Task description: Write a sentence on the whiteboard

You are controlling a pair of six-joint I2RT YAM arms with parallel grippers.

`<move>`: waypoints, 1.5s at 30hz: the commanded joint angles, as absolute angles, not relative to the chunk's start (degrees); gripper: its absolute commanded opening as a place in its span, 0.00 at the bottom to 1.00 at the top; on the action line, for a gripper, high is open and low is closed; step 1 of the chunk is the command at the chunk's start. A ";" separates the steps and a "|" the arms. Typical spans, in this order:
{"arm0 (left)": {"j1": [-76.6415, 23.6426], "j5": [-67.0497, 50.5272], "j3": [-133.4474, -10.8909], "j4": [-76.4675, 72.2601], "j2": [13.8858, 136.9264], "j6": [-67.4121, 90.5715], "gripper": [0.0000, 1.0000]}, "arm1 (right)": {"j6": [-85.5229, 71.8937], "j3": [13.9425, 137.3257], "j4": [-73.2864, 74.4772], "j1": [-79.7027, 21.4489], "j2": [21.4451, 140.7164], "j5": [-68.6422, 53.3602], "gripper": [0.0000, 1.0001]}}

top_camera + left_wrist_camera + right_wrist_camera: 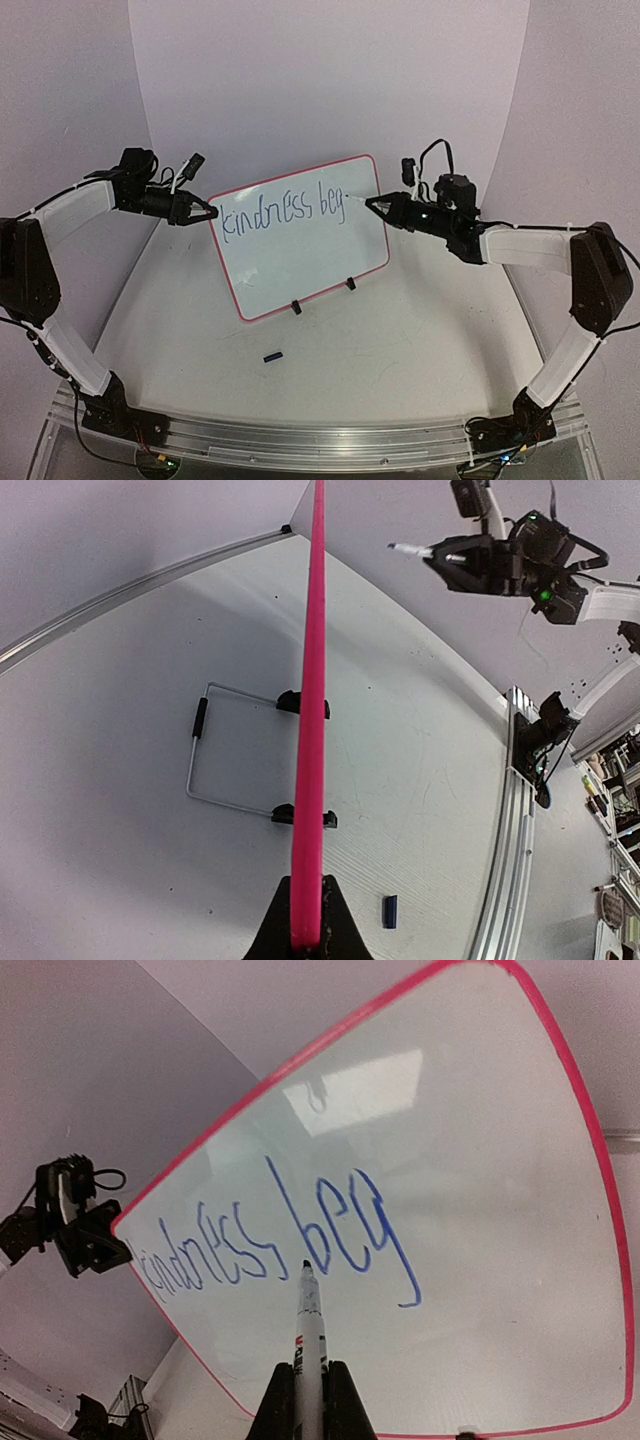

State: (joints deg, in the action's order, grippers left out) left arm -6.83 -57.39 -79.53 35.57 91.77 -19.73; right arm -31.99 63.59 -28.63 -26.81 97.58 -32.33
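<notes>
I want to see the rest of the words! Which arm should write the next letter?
The right. The right gripper holds the marker, tip by the letters "beg" on the whiteboard. The left gripper only clamps the board's edge.

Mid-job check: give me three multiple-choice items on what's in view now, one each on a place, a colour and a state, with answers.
1. Where does the small dark-blue cap lie? A) on the white table, in front of the red-rimmed white whiteboard; B) on the board's top edge; C) behind it.
2. What colour is the handwritten lettering? A) red; B) green; C) blue.
3. The right pincer is: A) open; B) shut on the white marker pen; C) shut on the cap.
1 A: it lies before the board's feet. 2 C: the strokes read blue. 3 B: pen clamped between its fingers.
</notes>
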 commanded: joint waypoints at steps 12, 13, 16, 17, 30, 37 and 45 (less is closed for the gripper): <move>-8.09 -55.10 -80.51 37.18 90.99 -22.24 0.00 | -28.26 64.68 -28.53 -23.95 92.82 -36.57 0.00; -8.15 -55.05 -80.50 37.18 91.04 -22.25 0.00 | -27.84 65.13 -27.96 -23.74 93.30 -37.15 0.00; -8.17 -54.99 -80.51 37.21 91.32 -22.25 0.00 | -26.43 66.05 -26.52 -23.19 94.66 -38.04 0.00; -8.24 -54.98 -80.51 37.24 91.39 -22.25 0.00 | -26.23 66.35 -26.16 -22.98 95.22 -38.26 0.00; -8.28 -54.60 -80.51 37.34 91.60 -22.37 0.00 | -24.14 71.77 -23.75 -22.45 101.37 -39.53 0.00; -8.39 -54.63 -80.51 37.35 91.72 -22.37 0.00 | -24.37 74.34 -23.73 -22.42 104.25 -39.03 0.00; -8.36 -54.45 -80.51 37.36 91.89 -22.45 0.00 | -25.01 77.10 -23.80 -22.50 107.60 -38.34 0.00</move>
